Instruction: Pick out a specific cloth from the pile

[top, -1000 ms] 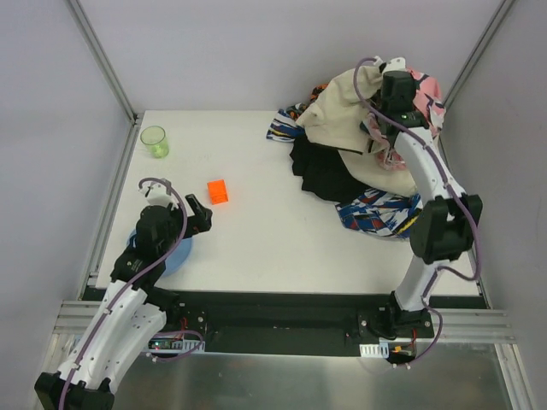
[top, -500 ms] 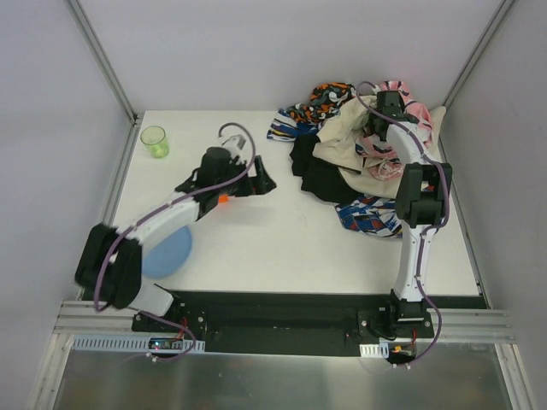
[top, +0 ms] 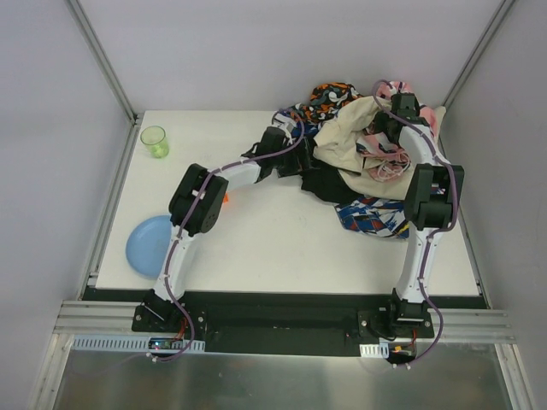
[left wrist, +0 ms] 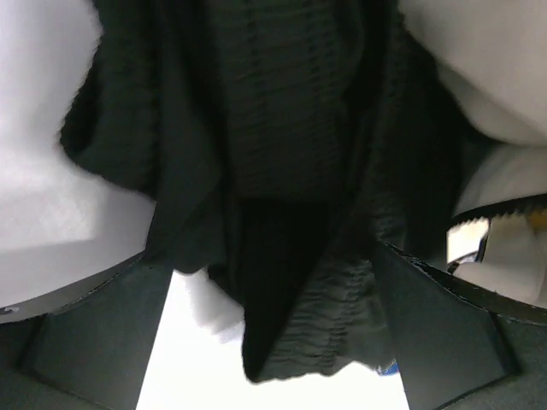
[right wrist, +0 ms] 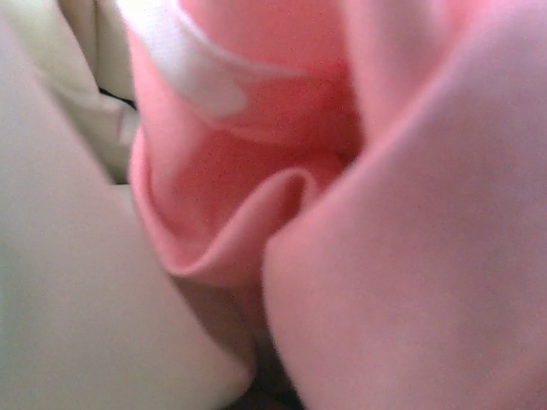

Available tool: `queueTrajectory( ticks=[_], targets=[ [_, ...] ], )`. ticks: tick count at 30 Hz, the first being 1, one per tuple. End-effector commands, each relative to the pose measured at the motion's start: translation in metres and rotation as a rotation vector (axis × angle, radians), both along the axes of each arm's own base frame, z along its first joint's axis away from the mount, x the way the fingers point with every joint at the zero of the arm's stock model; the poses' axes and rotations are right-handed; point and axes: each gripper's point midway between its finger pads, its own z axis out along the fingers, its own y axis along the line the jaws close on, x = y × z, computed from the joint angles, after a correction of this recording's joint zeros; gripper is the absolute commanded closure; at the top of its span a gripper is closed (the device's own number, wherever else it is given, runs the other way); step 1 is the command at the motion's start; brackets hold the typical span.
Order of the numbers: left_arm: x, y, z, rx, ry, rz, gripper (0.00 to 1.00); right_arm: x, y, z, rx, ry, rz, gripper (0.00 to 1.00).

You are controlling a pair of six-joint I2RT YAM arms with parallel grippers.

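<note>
Jaws spread, the left gripper straddles the gathered hem of the black cloth, tucked under beige fabric at the edge of the pile facing the left arm. Soft and light, it should lift by that hem. Whether the right gripper, buried in the pile, is clenched cannot be told.

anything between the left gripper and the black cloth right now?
Nothing. In the left wrist view the black cloth hangs directly between the left gripper's spread fingers, with no other fabric in the way.

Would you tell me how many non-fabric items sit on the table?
3: green cup far left, blue plate near left, orange block peeking beside the left arm. The pile may hide more.
</note>
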Motion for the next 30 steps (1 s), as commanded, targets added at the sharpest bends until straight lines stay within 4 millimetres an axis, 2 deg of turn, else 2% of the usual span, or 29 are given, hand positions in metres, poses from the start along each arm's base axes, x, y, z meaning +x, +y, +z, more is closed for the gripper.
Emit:
queueTrajectory(
  ticks=[1,2,3,5,6,7,8,11,13,14,18,19,23,24,25,26,30],
  targets=[
    [0.002,-0.037,0.006,-0.039,0.009,-0.018,0.01,-0.027,0.039,-0.018,0.163,0.092,0.058,0.20],
    [0.004,-0.041,0.005,-0.050,0.021,-0.015,0.04,-0.028,0.040,-0.020,0.170,0.094,0.056,0.20],
    [0.003,-0.045,0.000,-0.062,0.039,-0.024,0.16,-0.028,0.040,-0.019,0.174,0.089,0.052,0.20],
    [0.001,-0.052,0.002,-0.092,0.062,-0.047,0.43,-0.028,0.042,-0.021,0.183,0.086,0.047,0.20],
    [-0.001,-0.054,0.004,-0.099,0.062,-0.056,0.53,-0.029,0.042,-0.025,0.184,0.094,0.045,0.20],
    [-0.003,-0.056,0.007,-0.096,0.052,-0.064,0.71,-0.030,0.041,-0.026,0.186,0.096,0.036,0.20],
    [-0.006,-0.056,0.013,-0.091,0.037,-0.071,0.98,-0.030,0.040,-0.028,0.185,0.100,0.032,0.20],
    [-0.018,-0.040,0.039,-0.053,-0.021,-0.064,1.00,-0.033,0.036,-0.035,0.159,0.114,0.016,0.20],
    [-0.028,-0.019,0.075,-0.013,-0.103,-0.036,1.00,-0.034,0.028,-0.038,0.123,0.121,-0.009,0.20],
    [-0.035,-0.006,0.087,0.023,-0.138,-0.021,1.00,-0.035,0.024,-0.041,0.104,0.132,-0.019,0.20],
    [-0.066,0.052,0.163,0.129,-0.317,0.049,1.00,-0.038,0.008,-0.050,0.028,0.168,-0.065,0.20],
    [-0.078,0.064,0.198,0.123,-0.393,0.053,1.00,-0.038,0.003,-0.054,0.013,0.180,-0.073,0.20],
    [-0.106,0.107,0.269,0.192,-0.565,0.087,1.00,-0.038,-0.002,-0.066,-0.006,0.215,-0.086,0.20],
    [-0.111,0.115,0.288,0.196,-0.606,0.099,1.00,-0.038,0.000,-0.067,0.009,0.220,-0.081,0.20],
    [-0.115,0.122,0.306,0.196,-0.644,0.111,1.00,-0.038,-0.009,-0.068,0.021,0.222,-0.101,0.20],
    [-0.121,0.127,0.322,0.189,-0.678,0.120,1.00,-0.039,-0.009,-0.068,0.028,0.222,-0.102,0.20],
    [-0.139,0.141,0.384,0.148,-0.807,0.132,1.00,-0.037,-0.007,-0.060,0.037,0.208,-0.081,0.20]
  ],
)
